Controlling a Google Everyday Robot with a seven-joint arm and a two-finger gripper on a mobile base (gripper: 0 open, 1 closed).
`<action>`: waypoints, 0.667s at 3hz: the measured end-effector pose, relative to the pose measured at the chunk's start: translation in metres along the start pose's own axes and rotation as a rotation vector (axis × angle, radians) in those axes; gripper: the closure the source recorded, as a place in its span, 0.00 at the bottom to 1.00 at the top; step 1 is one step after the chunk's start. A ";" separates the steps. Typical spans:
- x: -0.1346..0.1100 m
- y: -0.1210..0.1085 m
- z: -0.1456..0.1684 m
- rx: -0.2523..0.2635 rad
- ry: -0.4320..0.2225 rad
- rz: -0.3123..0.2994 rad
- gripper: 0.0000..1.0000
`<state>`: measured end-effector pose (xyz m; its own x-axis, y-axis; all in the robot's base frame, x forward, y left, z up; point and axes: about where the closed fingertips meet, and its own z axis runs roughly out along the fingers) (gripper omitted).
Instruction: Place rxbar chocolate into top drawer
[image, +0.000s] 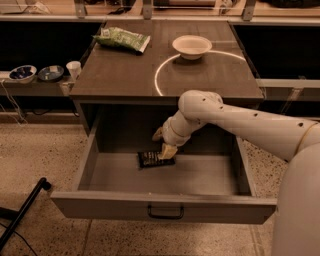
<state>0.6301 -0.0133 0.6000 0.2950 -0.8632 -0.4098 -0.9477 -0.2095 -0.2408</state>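
Note:
The top drawer (165, 207) is pulled wide open below the tabletop, its small dark handle (165, 214) at the centre of the front panel. The rxbar chocolate (153, 159), a small dark wrapper with pale lettering, lies on the drawer floor towards the back, left of centre. My gripper (167, 150) reaches down into the drawer from the right and sits at the bar's right end, touching or just over it. My white arm (235, 120) crosses above the drawer's right half and hides part of the back wall.
On the tabletop (125, 75) lie a green crinkly bag (121, 39) at the back left and a white bowl (191, 46) at the back centre. Small bowls and a cup (73, 68) stand on a side shelf to the left. A black leg (22, 212) crosses the floor at lower left.

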 end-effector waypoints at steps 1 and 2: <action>-0.002 -0.001 -0.004 0.000 0.000 0.000 0.00; -0.017 0.020 -0.051 0.027 -0.022 -0.066 0.00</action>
<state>0.6000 -0.0265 0.6472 0.3594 -0.8377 -0.4112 -0.9226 -0.2528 -0.2914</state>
